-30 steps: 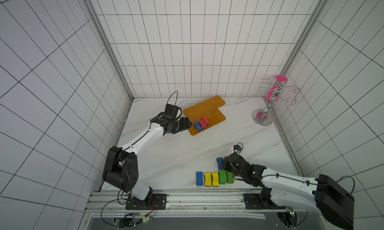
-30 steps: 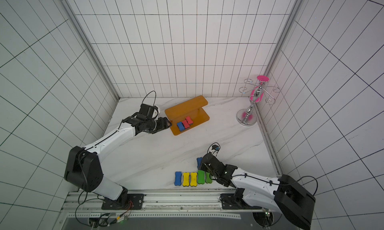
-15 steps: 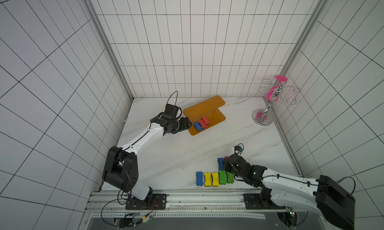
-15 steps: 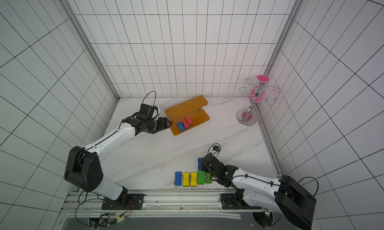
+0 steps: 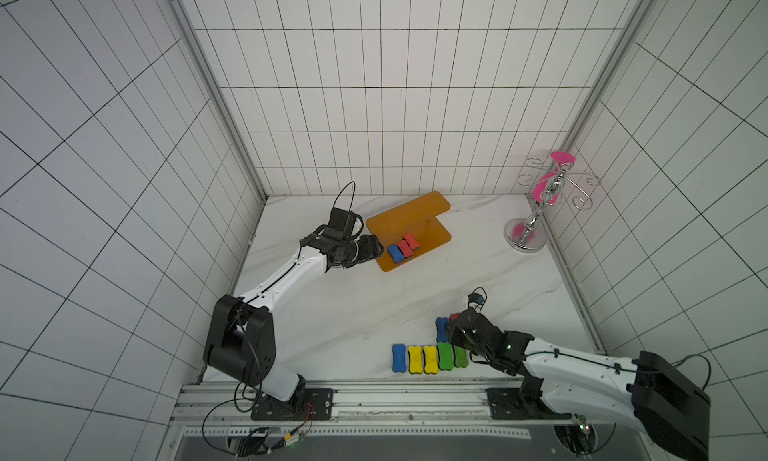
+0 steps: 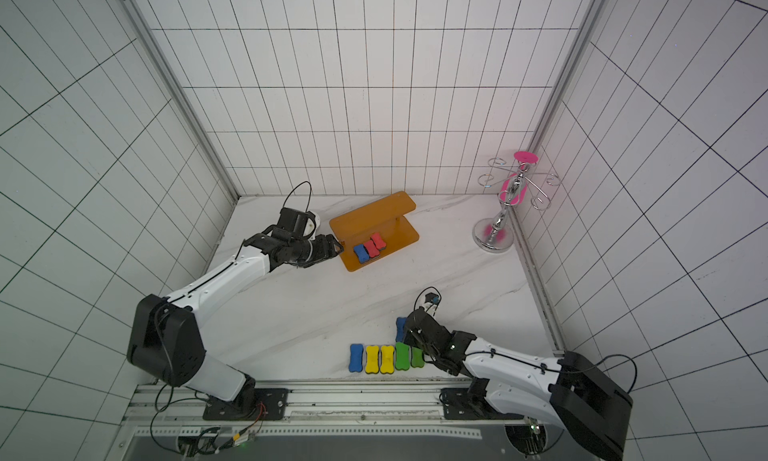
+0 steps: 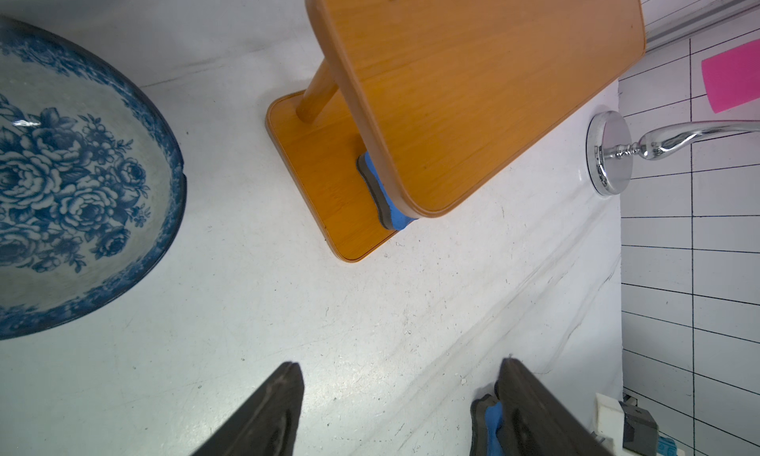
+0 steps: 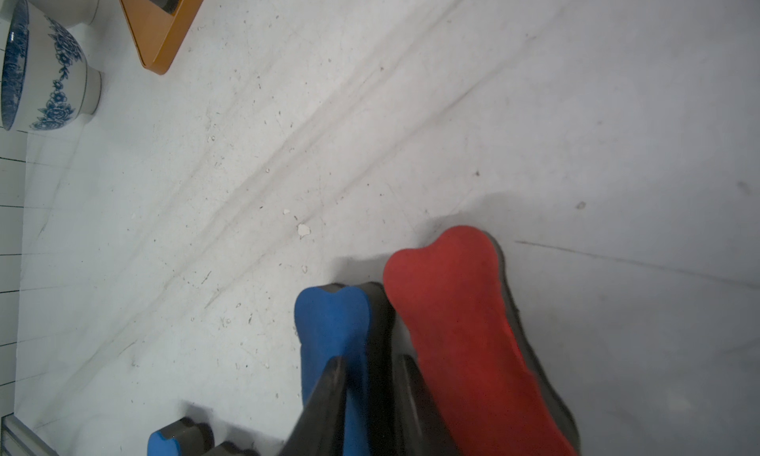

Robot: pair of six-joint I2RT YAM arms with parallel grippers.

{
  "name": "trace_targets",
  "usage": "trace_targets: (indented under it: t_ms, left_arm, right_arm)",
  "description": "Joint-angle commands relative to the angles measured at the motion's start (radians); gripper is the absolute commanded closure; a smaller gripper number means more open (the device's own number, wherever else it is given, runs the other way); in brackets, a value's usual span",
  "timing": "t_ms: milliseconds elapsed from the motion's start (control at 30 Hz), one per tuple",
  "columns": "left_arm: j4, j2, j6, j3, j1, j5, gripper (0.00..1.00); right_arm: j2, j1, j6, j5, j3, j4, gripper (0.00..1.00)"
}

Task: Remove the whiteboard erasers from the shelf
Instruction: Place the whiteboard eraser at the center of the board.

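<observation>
clearing the shelf (image 5: 409,213) looks well along, by my count: seven whiteboard erasers are down on the table (image 5: 353,305) and three sit on the shelf's lower board. those three are a blue eraser (image 5: 393,253) and two red erasers (image 5: 404,249), side by side at the end nearest the left arm. in the left wrist view the blue one is tucked partly under the upper board.

the left gripper (image 5: 376,249) hovers well above the table, just beside that end, with its jaws spread wide and empty. it is lined up with the blue eraser, probably so it can slide in under the upper board rather than drop from above.

near the front rail a row (image 5: 430,359) of five lies flank to flank: blue, two yellow, two green. the right gripper (image 8: 372,357) is down just behind the green pair, seemingly adding to the pile. its jaws stand a narrow gap apart, and the foam and felt of a second blue eraser (image 8: 333,330) show between them. a loose red eraser (image 8: 448,310) touches that eraser's felt side. whether the jaws pinch the blue block or have let go, i cannot tell.

each eraser is a small bone-shaped foam block, bright on one face with dark grey felt on the other. i judge them soft enough to squash under a firm squeeze.
</observation>
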Motion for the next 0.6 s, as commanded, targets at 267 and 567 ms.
trace_targets:
  t_ms: [267,567]
  left_arm:
    - [0.022,-0.030,0.009,-0.009,0.002,-0.002,0.22]
    - [0.028,-0.021,0.009,-0.009,0.003,0.007,0.21]
  right_arm:
    - [-0.151,-0.030,-0.130,0.046,0.067,-0.210,0.67]
    - [-0.268,-0.248,-0.203,-0.157,-0.032,-0.239,0.44]
